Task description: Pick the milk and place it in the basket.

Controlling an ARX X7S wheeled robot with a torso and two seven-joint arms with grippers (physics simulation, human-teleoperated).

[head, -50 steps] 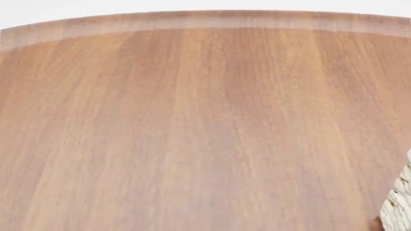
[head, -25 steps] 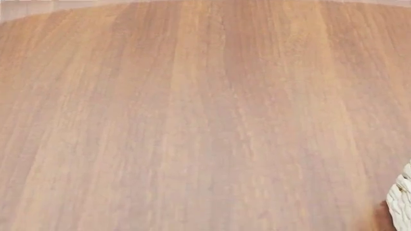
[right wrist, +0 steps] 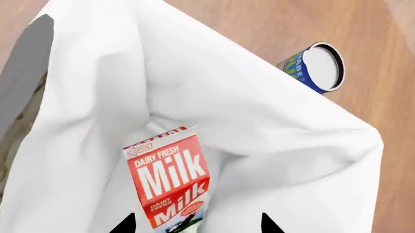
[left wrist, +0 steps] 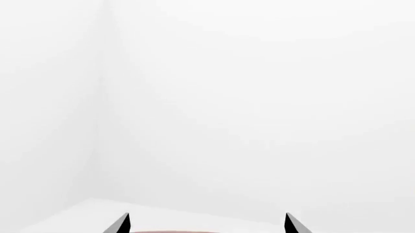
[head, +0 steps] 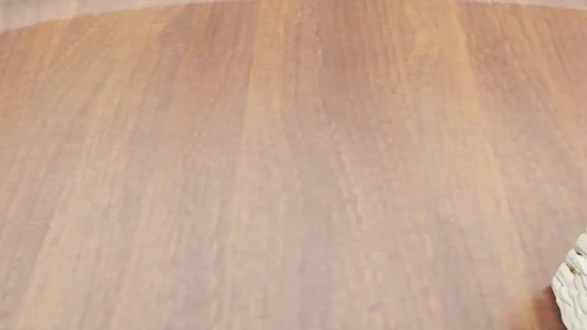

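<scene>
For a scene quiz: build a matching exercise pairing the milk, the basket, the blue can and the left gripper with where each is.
Things:
1. milk
2. basket
3. blue can
4. left gripper

Places:
A. on the wooden table, outside the liner
B. facing a blank white wall
C. inside the white cloth liner
D. at the head view's lower right edge

Pairs: 1-C, 2-D, 3-A, 4-B

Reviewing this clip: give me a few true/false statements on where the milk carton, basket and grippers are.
1. The red-topped gable milk carton lies inside the white cloth-lined wicker basket. True.
2. The left gripper holds the carton. False: nothing shows between its tips.
3. A blue-and-white round can lies on the wooden table outside the basket. True.
4. The head view shows the carton. False: only table and a basket corner.
</scene>
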